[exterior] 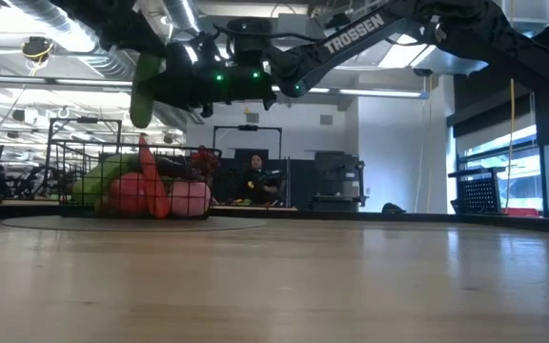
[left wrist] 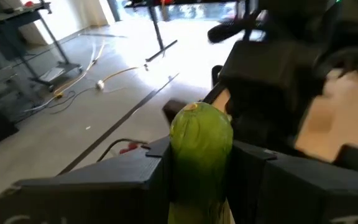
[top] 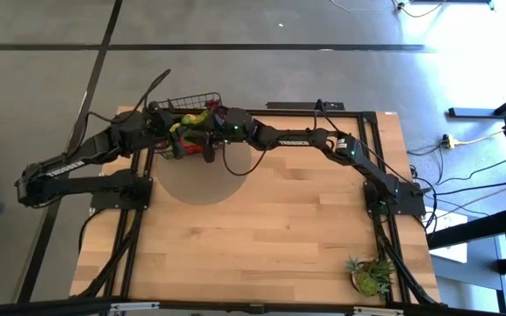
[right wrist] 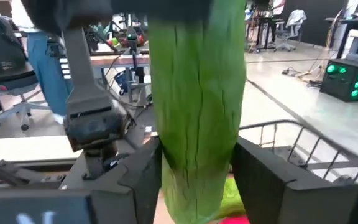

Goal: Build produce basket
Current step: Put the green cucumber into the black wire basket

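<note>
I have both claws meeting above the basket (top: 196,107) at the far left of the bench (top: 271,219). My left claw (left wrist: 201,171) is clenched on the green cucumber (left wrist: 201,149), fingers tight against its sides. The cucumber also stands between my right claw's (right wrist: 197,168) fingers, though I cannot tell whether they grip it. The rest of the produce (exterior: 151,191) is piled in the basket.

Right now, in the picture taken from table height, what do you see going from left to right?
The green cucumber hanging up in the air, then the basket of produce on the table, then a person far back in the room, then a dark wire rack by the window.
</note>
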Motion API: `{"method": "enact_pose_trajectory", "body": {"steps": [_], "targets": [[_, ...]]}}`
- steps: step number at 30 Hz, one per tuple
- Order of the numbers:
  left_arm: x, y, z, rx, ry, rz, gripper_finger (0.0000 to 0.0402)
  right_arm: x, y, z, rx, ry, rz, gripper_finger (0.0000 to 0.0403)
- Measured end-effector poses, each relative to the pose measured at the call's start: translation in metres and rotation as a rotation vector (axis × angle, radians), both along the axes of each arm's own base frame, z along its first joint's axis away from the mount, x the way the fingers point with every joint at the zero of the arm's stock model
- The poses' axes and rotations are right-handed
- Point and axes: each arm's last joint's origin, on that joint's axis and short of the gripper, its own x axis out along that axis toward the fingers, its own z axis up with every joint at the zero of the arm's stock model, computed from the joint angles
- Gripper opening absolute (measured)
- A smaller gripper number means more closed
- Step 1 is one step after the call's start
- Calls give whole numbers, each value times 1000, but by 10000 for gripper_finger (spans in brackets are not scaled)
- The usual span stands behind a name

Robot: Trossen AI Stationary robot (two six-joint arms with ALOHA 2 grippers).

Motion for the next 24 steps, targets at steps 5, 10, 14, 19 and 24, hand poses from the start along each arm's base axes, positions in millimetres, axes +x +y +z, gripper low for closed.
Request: {"method": "enact_pose_trajectory", "body": {"steps": [5,10,14,19,24], "targets": [[-1,1,-3,-2,35,55,80,0,-5,10,-23,-19,-25,193],[-6,3,-6,16,86,193,80,-1,-18,19,-55,72,-49,192],[-11,4,-5,39,91,291,80,-3,-27,34,-77,124,-60,192],[-16,12,-9,54,154,432,80,-7,-34,56,-65,176,-69,192],[-17,24,-13,27,190,516,80,-11,-34,80,-65,181,-69,191]]}}
